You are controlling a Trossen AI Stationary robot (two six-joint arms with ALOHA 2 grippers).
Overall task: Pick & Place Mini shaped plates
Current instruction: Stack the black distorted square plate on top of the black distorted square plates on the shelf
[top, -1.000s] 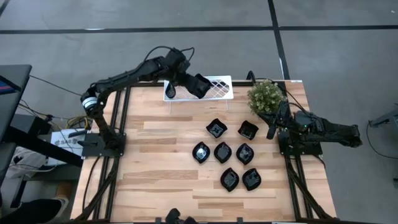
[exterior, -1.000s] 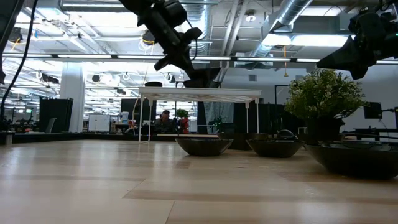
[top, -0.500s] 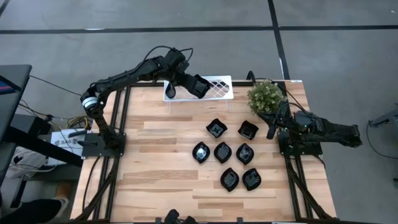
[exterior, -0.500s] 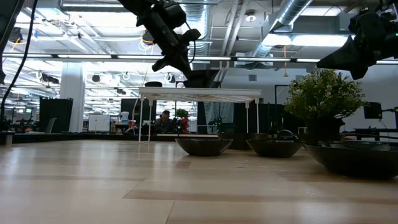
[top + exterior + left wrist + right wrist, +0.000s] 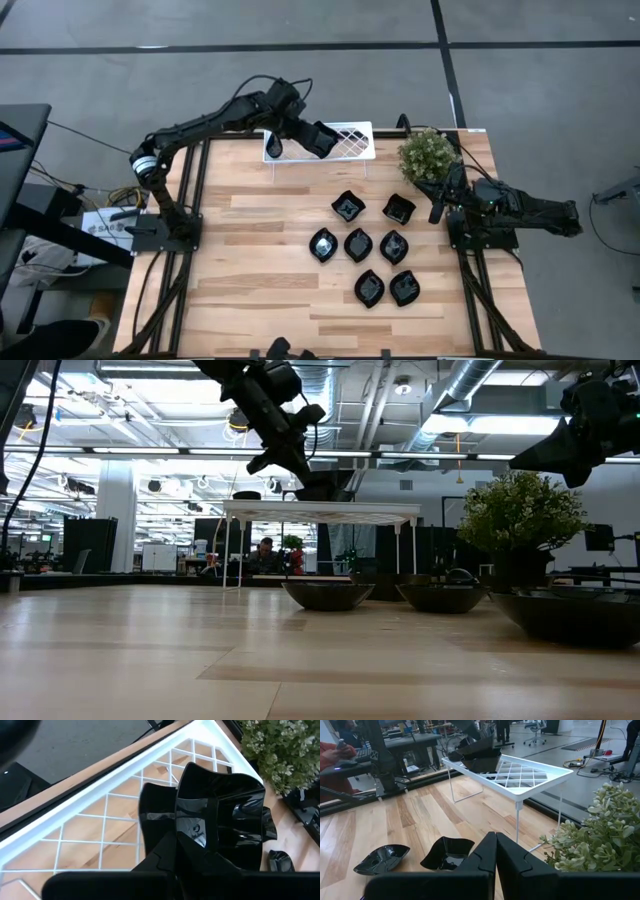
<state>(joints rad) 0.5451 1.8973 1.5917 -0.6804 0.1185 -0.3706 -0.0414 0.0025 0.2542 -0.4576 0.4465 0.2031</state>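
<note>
Glossy black plastic fills the left wrist view: a wavy-edged square plate [image 5: 222,822] is pinched by its rim in the left gripper [image 5: 175,847], whose fingers are pressed together on it, and it hangs tilted over the white wire rack [image 5: 350,140] at the far edge of the bench [image 5: 250,270]. From above, the left gripper [image 5: 308,135] and its plate [image 5: 320,138] sit over the middle of the rack, beside a narrow dark plate [image 5: 274,147] already lying at the rack's left end.

So the step in hand looks like the placing half of a pick-and-place: the plate is carried and over the target, not yet let go. Whether it touches the lattice I cannot tell (the low view suggests it is at or just above the rack top).

Seven more plates [image 5: 358,244] lie clustered on the wood, well apart from the rack. The right gripper [image 5: 437,210] waits near the green plant [image 5: 428,155], its fingers shut on nothing.

The next move probably calls for levelling the plate, lowering it until it rests on the wires, then spreading the fingers and lifting clear without dragging it; after that, a reach to the cluster.
</note>
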